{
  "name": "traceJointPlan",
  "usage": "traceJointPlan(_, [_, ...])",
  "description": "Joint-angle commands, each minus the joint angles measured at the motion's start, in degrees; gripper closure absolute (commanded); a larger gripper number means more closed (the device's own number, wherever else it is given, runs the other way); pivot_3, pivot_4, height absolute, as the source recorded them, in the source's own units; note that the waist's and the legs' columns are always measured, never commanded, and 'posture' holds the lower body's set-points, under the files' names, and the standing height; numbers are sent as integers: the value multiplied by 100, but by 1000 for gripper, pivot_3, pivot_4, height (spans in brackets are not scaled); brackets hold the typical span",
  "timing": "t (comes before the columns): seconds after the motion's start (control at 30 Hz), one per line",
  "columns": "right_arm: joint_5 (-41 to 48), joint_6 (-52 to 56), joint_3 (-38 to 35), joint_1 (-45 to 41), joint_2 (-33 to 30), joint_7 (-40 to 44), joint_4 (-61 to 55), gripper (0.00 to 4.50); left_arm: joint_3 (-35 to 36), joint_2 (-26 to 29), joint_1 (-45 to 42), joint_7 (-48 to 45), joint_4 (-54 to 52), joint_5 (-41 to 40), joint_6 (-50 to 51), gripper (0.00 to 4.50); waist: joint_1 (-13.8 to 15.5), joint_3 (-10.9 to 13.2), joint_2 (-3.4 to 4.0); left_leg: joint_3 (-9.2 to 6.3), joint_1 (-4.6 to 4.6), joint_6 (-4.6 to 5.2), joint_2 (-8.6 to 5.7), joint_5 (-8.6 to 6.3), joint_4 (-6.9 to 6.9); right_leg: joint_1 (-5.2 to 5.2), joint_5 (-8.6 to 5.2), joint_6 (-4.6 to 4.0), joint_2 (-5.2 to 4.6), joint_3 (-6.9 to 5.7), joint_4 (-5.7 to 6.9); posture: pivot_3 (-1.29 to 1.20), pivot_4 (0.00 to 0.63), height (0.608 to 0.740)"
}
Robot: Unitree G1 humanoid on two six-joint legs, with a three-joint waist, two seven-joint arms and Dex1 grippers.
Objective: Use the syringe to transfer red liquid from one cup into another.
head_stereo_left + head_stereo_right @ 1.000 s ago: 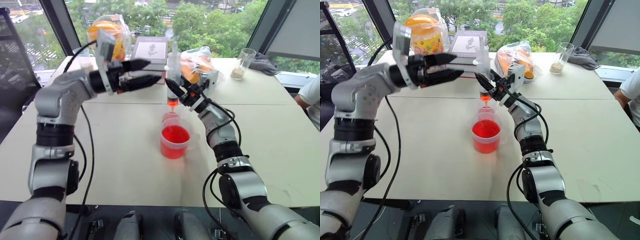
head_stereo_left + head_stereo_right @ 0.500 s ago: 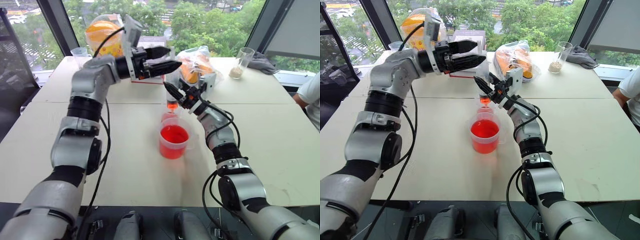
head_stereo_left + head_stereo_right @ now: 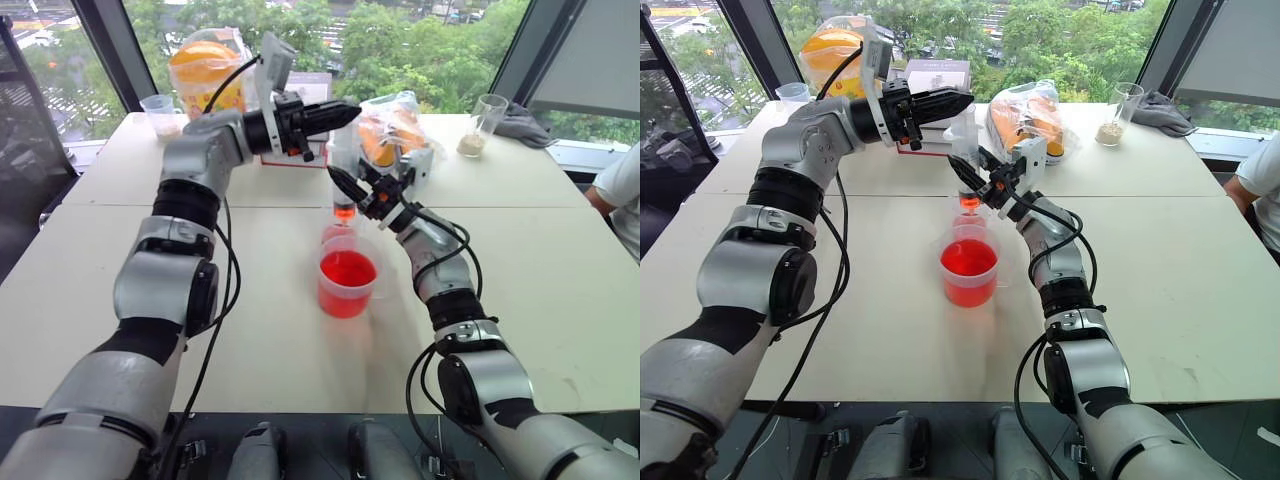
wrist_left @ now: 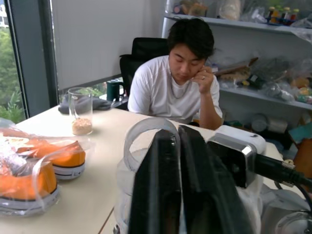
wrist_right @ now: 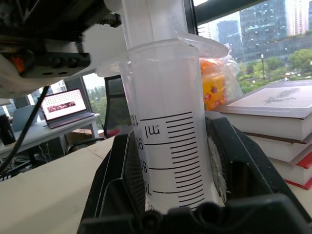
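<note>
The left gripper (image 3: 345,110) reaches across at the top of the syringe (image 3: 343,170). Its two black fingers (image 4: 161,185) are pressed together, with the clear ring of the plunger top just past their tips. Whether they nip that plunger or only rest against it cannot be told. Judged purpose: to work the plunger from above while the barrel is steadied below.

The syringe stands upright. Its orange-red tip points down over the narrow cup (image 3: 337,235), which shows only a little red. This placement suits discharging into that cup, not drawing.

The wide cup (image 3: 347,283) sits just in front of the narrow one, touching or nearly so, holding the bulk of the red liquid (image 3: 347,270). It lies clear of the syringe tip.

The right gripper (image 3: 358,190) comes in from the right and clamps the syringe barrel between its fingers (image 5: 234,161); the printed scale faces the wrist camera. The grip high on the barrel leaves the plunger free.

Risk, as a judgement: a sideways push on the plunger could tilt the tip off the narrow cup.
</note>
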Motion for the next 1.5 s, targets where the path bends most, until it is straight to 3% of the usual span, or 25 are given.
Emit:
traceJointPlan(0.03, [95, 70, 13, -169, 25, -49, -578, 3113, -95, -92, -45, -186, -60, 167, -182, 4472, 2, 0, 0, 0, 0, 0, 0, 0, 0, 0, 0, 0, 0, 0, 0, 0, 150, 740])
traceJointPlan(0.73, [301, 678, -122, -427, -145, -172, -1398, 3113, -371, -257, 865, -211, -693, 441, -56, 4472, 1, 0, 0, -1, 0, 0, 0, 0, 0, 0, 0, 0, 0, 0, 2, 0, 150, 740])
traceJointPlan(0.97, [259, 735, -83, -373, -133, -175, -1359, 3113, -162, -89, 795, -171, -1017, 225, 195, 4472, 2, 0, 0, -1, 0, 0, 0, 0, 0, 0, 0, 0, 0, 0, 2, 0, 150, 740])
traceJointPlan(1.07, [204, 727, -14, -314, -94, -154, -1323, 3113, 11, 120, 710, -123, -1100, 119, 309, 3501, -3, 0, 0, -1, 1, 0, 0, 0, 0, -1, 0, 0, 0, 0, 3, 0, 150, 740])
traceJointPlan(1.3, [171, 730, 81, -196, -69, -109, -1219, 3113, 313, 661, 964, -9, -1719, -163, 711, 32, -33, 0, 0, -3, 1, 0, 2, 0, -1, -2, 0, 0, 1, -1, 4, 0, 150, 740])
traceJointPlan(1.5, [172, 797, 55, -217, -104, -109, -1215, 3113, 534, 1065, 1709, 229, -2839, -542, 1387, 32, -105, 0, 0, -4, 0, 0, 2, 0, 0, -1, 0, 0, -4, -1, 6, 0, 150, 740])
